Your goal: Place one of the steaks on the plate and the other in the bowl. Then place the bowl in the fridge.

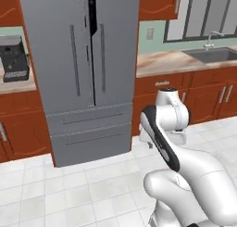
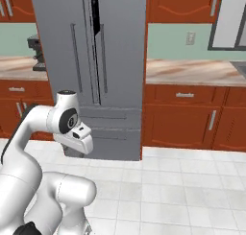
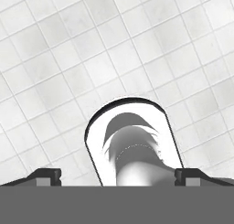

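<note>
Fridge [image 1: 78, 73]: dead ahead, upper door ajar. Gripper [image 3: 118, 177]: jaws apart, empty, pointed at floor tiles [image 3: 55, 58]. Steaks, plate, bowl: whereabouts can't tell. Step: prob. pre-pickup; next: locate steaks.

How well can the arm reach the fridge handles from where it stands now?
Probably not yet: the open gripper points down at the floor tiles, and the fridge stands apart across open floor, one door slightly ajar.

One fridge [image 1: 78, 73] with two upper doors, two lower drawers, one sink [image 1: 210, 54], one coffee machine [image 1: 14, 59]
</note>
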